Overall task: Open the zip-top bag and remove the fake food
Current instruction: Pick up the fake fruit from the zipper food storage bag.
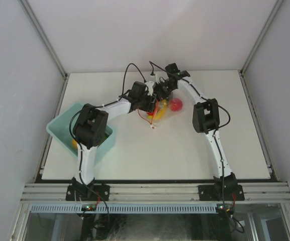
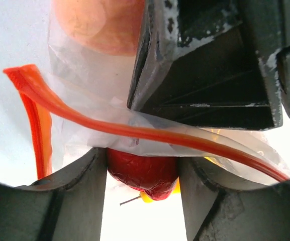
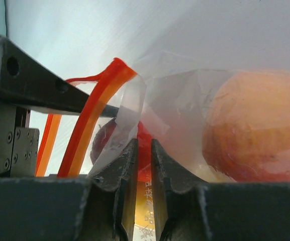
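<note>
Looking at the far middle of the table, you find the zip-top bag with your right gripper pinched onto its clear film beside the red-orange zip strip, while your left gripper straddles a red piece inside it, and whether that one grips cannot be told.

Clear crinkly plastic zip-top bag: thin glossy film, heavily creased. Its red-orange zip strip: smooth, shiny, translucent plastic. Red apple: glossy skin. Orange-peach fruit: smooth with a soft sheen. Left gripper fingers: dark matt plastic. Right gripper: black finish, chipped and scuffed at the edges. White table: matt.
</note>
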{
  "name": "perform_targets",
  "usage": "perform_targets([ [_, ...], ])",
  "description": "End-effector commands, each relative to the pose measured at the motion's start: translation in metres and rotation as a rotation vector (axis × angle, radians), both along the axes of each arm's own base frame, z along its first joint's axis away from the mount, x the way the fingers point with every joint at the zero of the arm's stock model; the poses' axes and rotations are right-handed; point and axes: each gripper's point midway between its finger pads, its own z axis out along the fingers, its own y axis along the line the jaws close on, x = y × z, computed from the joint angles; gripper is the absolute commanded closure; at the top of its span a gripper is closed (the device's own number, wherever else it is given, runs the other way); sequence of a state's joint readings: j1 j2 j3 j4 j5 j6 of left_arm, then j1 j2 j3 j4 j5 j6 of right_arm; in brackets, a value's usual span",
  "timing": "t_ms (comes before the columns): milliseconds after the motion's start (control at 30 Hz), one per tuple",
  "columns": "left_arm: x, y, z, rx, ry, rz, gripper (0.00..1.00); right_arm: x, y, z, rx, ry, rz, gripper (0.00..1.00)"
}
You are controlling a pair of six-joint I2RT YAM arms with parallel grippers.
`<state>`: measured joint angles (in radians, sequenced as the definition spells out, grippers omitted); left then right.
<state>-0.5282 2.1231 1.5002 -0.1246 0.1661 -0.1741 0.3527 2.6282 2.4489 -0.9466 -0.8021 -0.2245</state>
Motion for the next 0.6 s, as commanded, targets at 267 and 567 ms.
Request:
perform_targets([
  [267,0.002,0.005,0.054,-0.045,-0.122,0.013,0.8,0.028,-0.01,0.05,0.102,-0.107,-0.087,0.79],
  [567,-0.006,0.021,0.078,-0.032,-0.196,0.026,0.86,0.039,-0.019,0.083,0.183,-0.159,-0.127,0.75],
])
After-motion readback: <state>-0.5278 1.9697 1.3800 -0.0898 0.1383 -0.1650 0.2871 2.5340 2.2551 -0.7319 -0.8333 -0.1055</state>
